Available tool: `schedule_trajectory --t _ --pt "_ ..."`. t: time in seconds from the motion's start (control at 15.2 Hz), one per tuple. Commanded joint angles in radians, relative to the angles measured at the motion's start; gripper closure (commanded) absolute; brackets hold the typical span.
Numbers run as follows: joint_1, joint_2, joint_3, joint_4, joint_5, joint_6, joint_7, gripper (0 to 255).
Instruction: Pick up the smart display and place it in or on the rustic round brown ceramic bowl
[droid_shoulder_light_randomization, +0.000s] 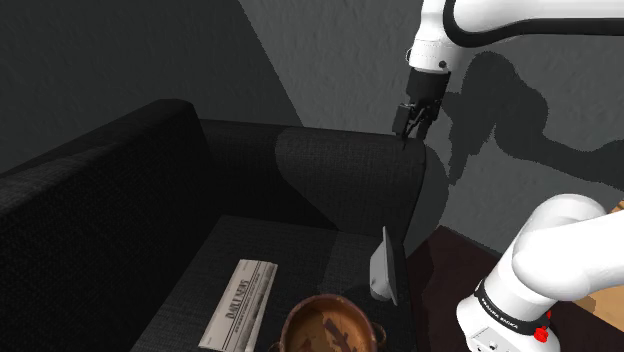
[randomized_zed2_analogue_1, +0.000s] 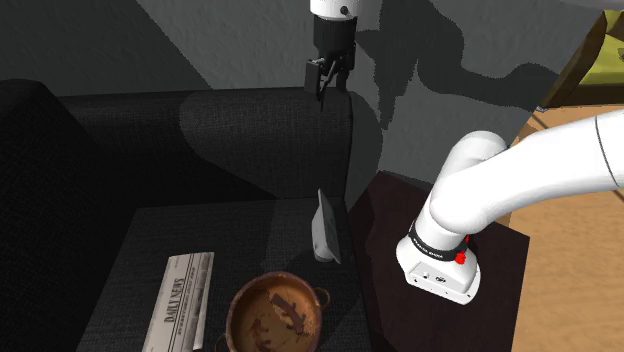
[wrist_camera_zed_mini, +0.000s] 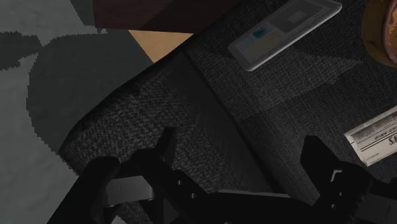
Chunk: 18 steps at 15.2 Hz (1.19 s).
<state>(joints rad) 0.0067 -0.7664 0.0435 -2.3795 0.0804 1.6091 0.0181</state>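
Note:
The smart display (droid_shoulder_light_randomization: 385, 265) is a thin grey slab with a pale screen, standing on edge on the dark sofa seat (droid_shoulder_light_randomization: 300, 250) by the open edge nearest the arm's stand. It also appears in the second exterior view (randomized_zed2_analogue_1: 327, 230) and, beyond the fingers, in the wrist view (wrist_camera_zed_mini: 286, 30). The round brown bowl (droid_shoulder_light_randomization: 330, 328) (randomized_zed2_analogue_1: 278, 312) with small handles sits on the seat just in front of the display; its rim (wrist_camera_zed_mini: 382, 32) edges the wrist view. My gripper (droid_shoulder_light_randomization: 410, 128) (randomized_zed2_analogue_1: 325, 85) (wrist_camera_zed_mini: 240, 143) hangs open high above the sofa's back corner, far from both, holding nothing.
A folded newspaper (droid_shoulder_light_randomization: 240, 303) (randomized_zed2_analogue_1: 180, 300) (wrist_camera_zed_mini: 375, 133) lies on the seat beside the bowl. The sofa's backrest (randomized_zed2_analogue_1: 240, 140) and far armrest (droid_shoulder_light_randomization: 100, 190) enclose the seat. The arm's base stands on a dark brown box (randomized_zed2_analogue_1: 400, 210), with a wooden floor (randomized_zed2_analogue_1: 560, 220) beyond it.

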Motion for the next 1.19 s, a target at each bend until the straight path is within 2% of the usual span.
schedule_trajectory --t 0.0,0.33,0.66,1.12 --pt "0.0 0.0 0.0 0.0 0.0 0.0 0.0 0" --pt "-0.038 -0.121 0.121 -0.199 0.061 0.094 0.253 0" --pt "-0.053 -0.198 0.273 -0.355 0.159 0.184 0.516 0" --pt "-0.05 -0.174 0.54 -0.487 0.34 0.344 0.908 0"
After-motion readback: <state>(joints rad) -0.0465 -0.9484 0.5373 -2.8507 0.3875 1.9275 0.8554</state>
